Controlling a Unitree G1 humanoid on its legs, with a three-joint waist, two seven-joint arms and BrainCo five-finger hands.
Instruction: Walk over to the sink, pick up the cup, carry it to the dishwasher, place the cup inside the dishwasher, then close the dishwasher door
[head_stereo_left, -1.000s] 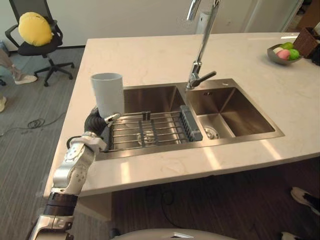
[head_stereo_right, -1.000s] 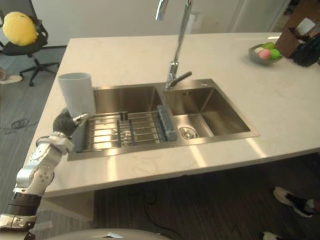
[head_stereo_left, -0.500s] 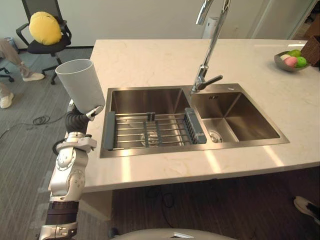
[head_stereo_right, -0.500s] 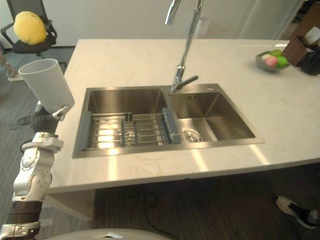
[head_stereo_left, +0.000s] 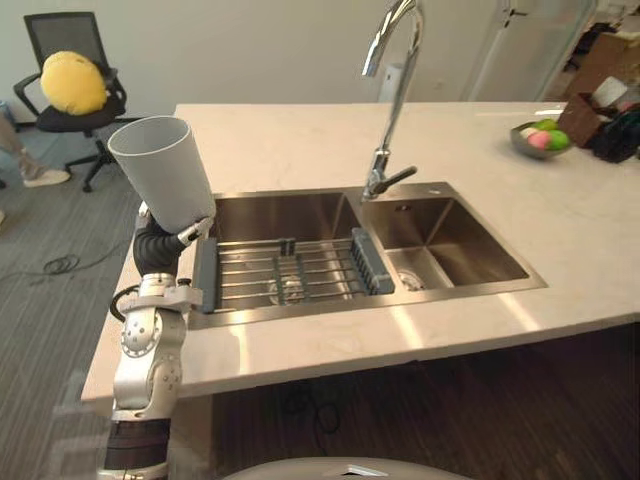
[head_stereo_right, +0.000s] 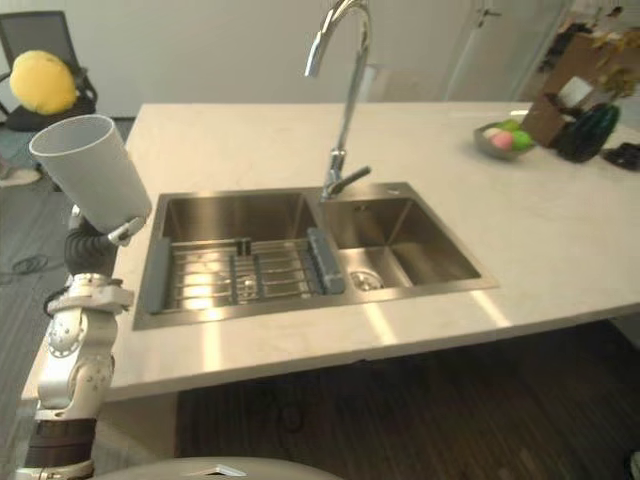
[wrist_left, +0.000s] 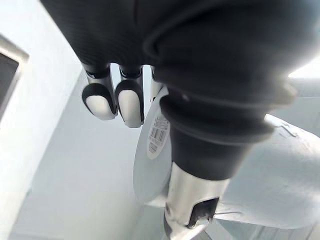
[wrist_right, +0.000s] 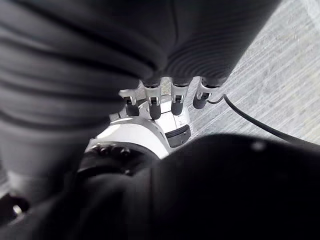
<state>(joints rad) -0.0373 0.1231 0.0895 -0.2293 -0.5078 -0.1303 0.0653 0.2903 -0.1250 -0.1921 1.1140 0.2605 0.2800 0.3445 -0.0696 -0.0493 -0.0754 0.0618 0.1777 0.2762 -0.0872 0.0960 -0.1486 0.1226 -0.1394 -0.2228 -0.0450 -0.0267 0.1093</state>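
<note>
A pale grey cup (head_stereo_left: 163, 168) is held up in the air over the counter's left edge, mouth up and leaning left. My left hand (head_stereo_left: 158, 243) is shut on its lower part, with the thumb (head_stereo_left: 196, 230) against the side. In the left wrist view the cup's base (wrist_left: 154, 150) with a sticker shows between the fingers (wrist_left: 130, 102) and thumb. The steel double sink (head_stereo_left: 425, 250) lies to the right of the cup. My right hand (wrist_right: 156, 106) hangs over the grey floor with relaxed fingers and holds nothing.
A wire rack (head_stereo_left: 285, 272) with grey ends lies across the left basin. The tall tap (head_stereo_left: 388, 95) stands behind the sink's divider. A fruit bowl (head_stereo_left: 538, 138) sits at the counter's far right. An office chair with a yellow cushion (head_stereo_left: 70, 82) stands far left.
The cup has risen further above the counter, tilted left, in my left hand. The camera has shifted, so the sink sits differently in view.
</note>
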